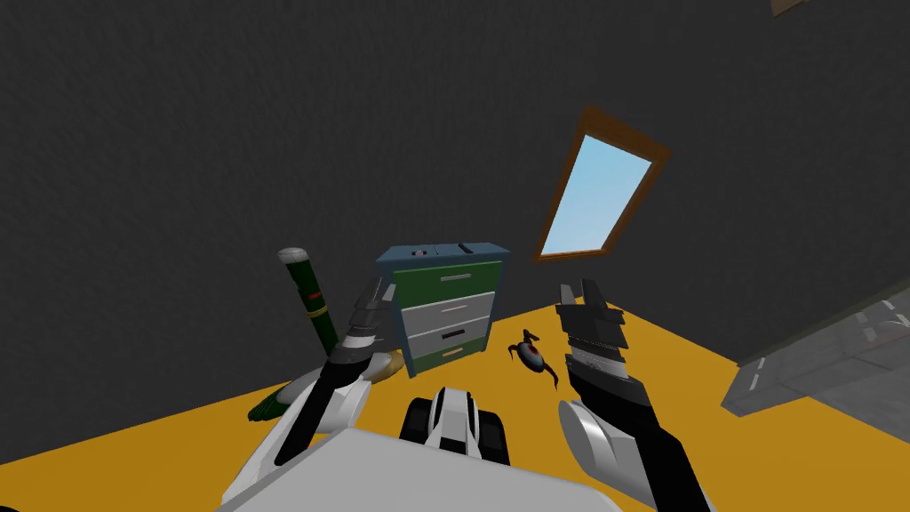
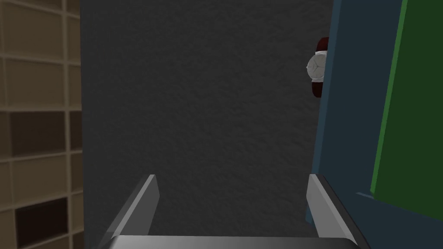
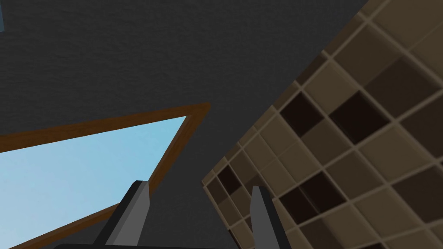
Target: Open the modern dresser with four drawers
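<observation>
Left gripper point(image 2: 231, 179) beside blue dresser point(image 1: 442, 253), green-grey drawers point(image 1: 449, 311)

The head camera sits high and looks steeply down and forward, rolled, so the dark wall point(image 1: 222, 133) and orange floor point(image 1: 675, 391) slant together. The dresser point(image 1: 444, 302) stands a little way off near the middle, with the window point(image 1: 594, 191) to one side of it. The left wrist camera looks along the left tool point(image 2: 231, 177), close by the dresser's blue side. It faces the same dark wall, with beige and brown tiles on the side away from the dresser. The right wrist camera looks along the right tool point(image 3: 199, 186) at that window's brown frame and similar tiles. Head and left wrist views share the dresser and the wall; head and right wrist views share the window.
</observation>
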Controlling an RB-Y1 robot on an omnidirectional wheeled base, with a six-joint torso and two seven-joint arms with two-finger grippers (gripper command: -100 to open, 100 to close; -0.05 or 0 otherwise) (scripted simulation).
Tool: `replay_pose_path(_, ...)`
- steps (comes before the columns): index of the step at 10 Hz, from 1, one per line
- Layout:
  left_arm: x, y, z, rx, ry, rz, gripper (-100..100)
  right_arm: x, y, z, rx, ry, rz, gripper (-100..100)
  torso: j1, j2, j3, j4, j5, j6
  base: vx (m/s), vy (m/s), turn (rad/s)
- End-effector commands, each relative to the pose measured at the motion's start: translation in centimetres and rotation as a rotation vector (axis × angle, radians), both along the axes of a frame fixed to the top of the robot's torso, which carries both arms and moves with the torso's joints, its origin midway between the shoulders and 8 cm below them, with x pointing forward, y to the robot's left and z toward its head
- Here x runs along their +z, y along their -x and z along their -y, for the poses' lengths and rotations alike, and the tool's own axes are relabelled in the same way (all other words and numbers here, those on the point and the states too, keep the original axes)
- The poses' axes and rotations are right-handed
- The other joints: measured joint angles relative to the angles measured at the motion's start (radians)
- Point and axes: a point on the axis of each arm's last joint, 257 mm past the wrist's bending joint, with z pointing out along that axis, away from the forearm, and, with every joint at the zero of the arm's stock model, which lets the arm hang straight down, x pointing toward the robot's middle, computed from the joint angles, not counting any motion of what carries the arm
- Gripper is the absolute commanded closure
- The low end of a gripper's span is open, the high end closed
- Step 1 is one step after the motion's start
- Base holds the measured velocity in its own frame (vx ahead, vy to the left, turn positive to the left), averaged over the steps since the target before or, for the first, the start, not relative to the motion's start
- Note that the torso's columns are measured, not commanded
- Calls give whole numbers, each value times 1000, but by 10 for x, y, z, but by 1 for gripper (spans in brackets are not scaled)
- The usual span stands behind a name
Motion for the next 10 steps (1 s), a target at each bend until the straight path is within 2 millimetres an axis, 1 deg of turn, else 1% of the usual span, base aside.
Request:
replay_pose_path(1,-9,-7,-7,5,-9,-56,-100,0,0,0,0,0,0,0,1,0,0,0,0,0,77,-109,50)
replay_pose_path(4,-17,-12,-16,19,1,-109,-100,0,0,0,0,0,0,0,4,3,2,1,1,0,50,-95,39)
replay_pose_path(9,-32,-19,-32,54,41,-189,-100,0,0,0,0,0,0,0,2,2,1,0,1,0,60,-92,44)
replay_pose_path(10,-38,-22,-38,67,59,-218,-100,0,0,0,0,0,0,0,4,2,1,1,1,0,51,-105,53)
